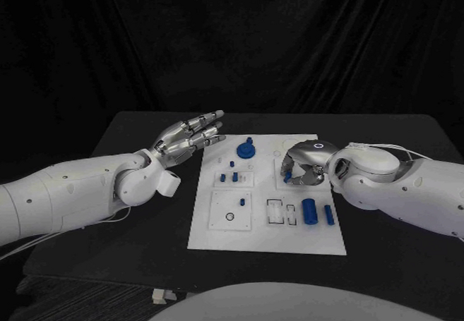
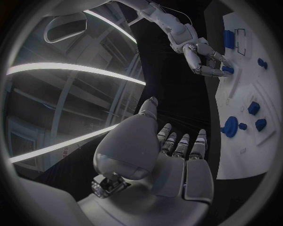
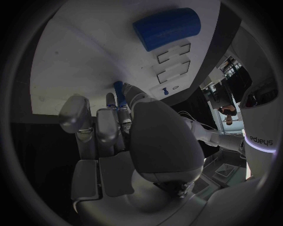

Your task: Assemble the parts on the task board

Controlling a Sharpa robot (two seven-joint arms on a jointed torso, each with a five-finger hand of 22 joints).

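Two hands work around the task board (image 1: 220,235), a white plate lying mid-counter (image 1: 399,260). The right hand (image 1: 303,165) sits over the board's right edge, fingers (image 3: 118,101) curled down and pinching a small blue peg (image 3: 120,89) above the plate. The left hand (image 1: 189,137) hovers just off the board's far left corner, fingers (image 2: 177,143) stretched out side by side, holding nothing. A blue cylinder (image 1: 309,209) lies on the board near the right hand, and a round blue disc (image 1: 246,150) stands at the board's far edge.

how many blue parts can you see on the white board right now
8, on the task board: a round part at the far edge, four small pegs nearer, a cylinder and thin pin near-right, one at the right hand. More may be hidden.
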